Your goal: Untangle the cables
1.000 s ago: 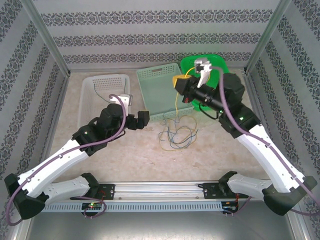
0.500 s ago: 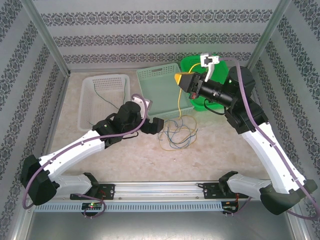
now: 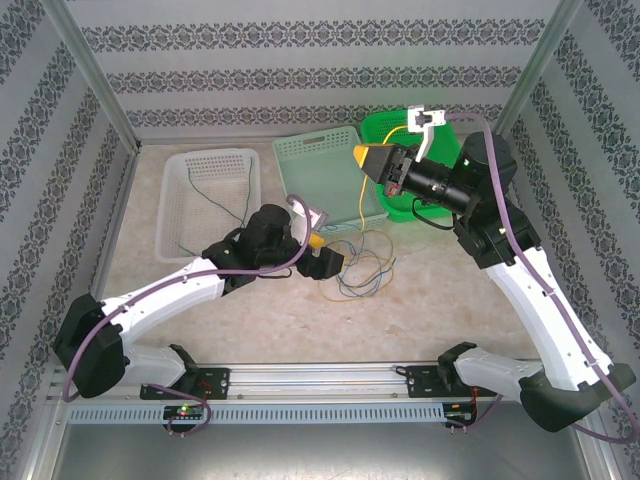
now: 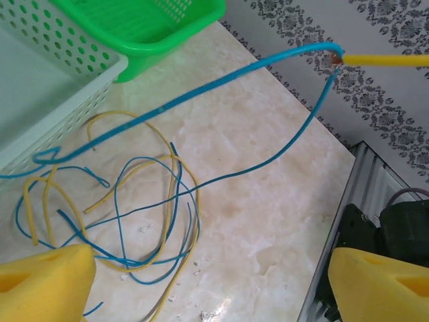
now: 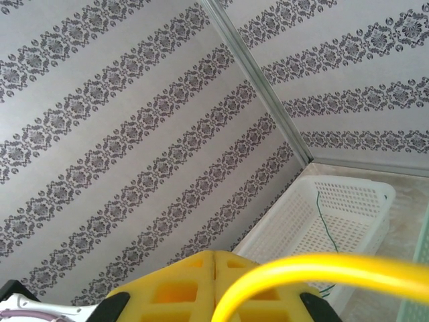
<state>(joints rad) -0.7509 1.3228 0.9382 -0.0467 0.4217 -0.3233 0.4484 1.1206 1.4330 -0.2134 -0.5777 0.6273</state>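
Cables (image 3: 362, 268) in blue and yellow lie in a loose tangle on the marble-patterned table (image 3: 400, 310), just in front of the pale green basket (image 3: 320, 175). One yellow cable (image 3: 358, 205) hangs down toward the heap from the right gripper (image 3: 360, 157). That gripper is poised high above the basket's near edge, its yellow pads pressed together on the strand (the right wrist view shows the cable arching out from between them). Seen from the left wrist, a blue cable (image 4: 201, 92) slants up from the tangle and meets the yellow cable in mid-air, against the patterned wall (image 4: 375, 100). The left gripper (image 3: 325, 252) hangs low at the tangle's left side, its fingers (image 4: 43, 285) spread wide apart. A bright green basket (image 3: 385, 128) sits at the back, beside the pale green one. Well to the left, a white basket (image 3: 180, 200) holds a single dark green wire (image 3: 215, 192).
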